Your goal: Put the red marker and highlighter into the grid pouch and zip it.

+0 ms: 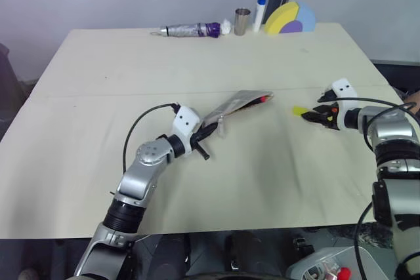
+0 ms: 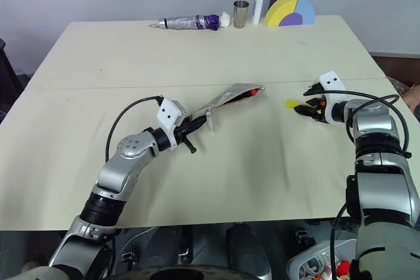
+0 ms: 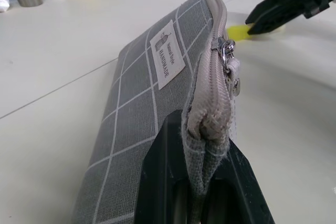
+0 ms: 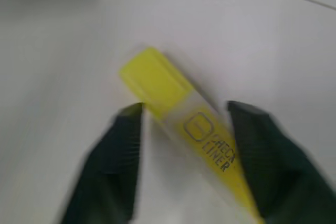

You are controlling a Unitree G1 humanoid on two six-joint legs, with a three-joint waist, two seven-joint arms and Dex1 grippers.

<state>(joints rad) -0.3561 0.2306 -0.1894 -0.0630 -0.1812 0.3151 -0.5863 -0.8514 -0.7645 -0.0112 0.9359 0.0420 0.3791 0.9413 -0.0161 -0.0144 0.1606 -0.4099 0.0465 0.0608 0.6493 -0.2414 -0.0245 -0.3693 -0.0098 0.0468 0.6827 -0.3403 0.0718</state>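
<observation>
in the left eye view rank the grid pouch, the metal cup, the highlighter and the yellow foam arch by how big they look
1. Grid pouch
2. Yellow foam arch, though it stands farther back, so it may really be bigger than it looks
3. Metal cup, also far back
4. Highlighter, part of it hidden by the right gripper

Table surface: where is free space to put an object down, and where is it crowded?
The table is bare near the front edge and between the grid pouch and the back row. Crowded: back edge around the metal cup, and between pouch and highlighter.
</observation>
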